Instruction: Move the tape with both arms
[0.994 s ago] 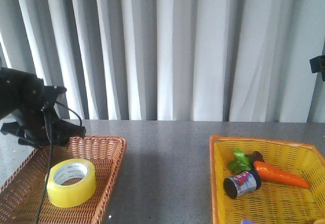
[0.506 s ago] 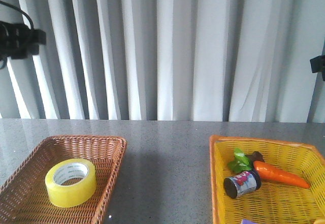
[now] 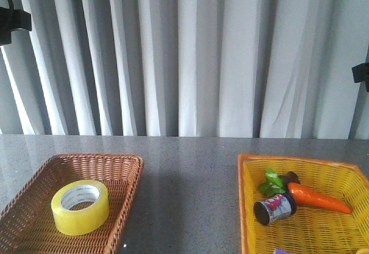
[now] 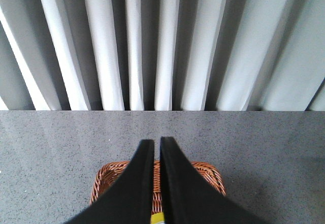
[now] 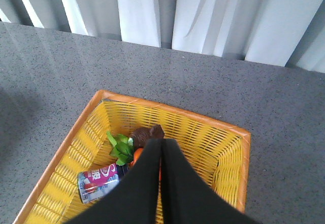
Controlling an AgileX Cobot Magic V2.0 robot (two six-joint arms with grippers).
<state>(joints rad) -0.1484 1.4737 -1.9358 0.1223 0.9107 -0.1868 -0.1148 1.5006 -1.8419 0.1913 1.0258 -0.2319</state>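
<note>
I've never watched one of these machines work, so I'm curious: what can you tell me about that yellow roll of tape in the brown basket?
The tape is a wide roll of glossy, see-through yellow packing tape wound on a white core with dark printing. It lies flat, hole facing up, on the woven floor of the brown wicker basket at the left of the table. Nothing grips it; only the basket touches it. In the left wrist view just a yellow sliver of it shows between the closed fingers, which hang above it.

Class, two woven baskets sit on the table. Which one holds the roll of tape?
The brown wicker basket on the robot's left holds the yellow tape. The yellow basket on the right holds a carrot, a small can and green leaves instead.
</note>
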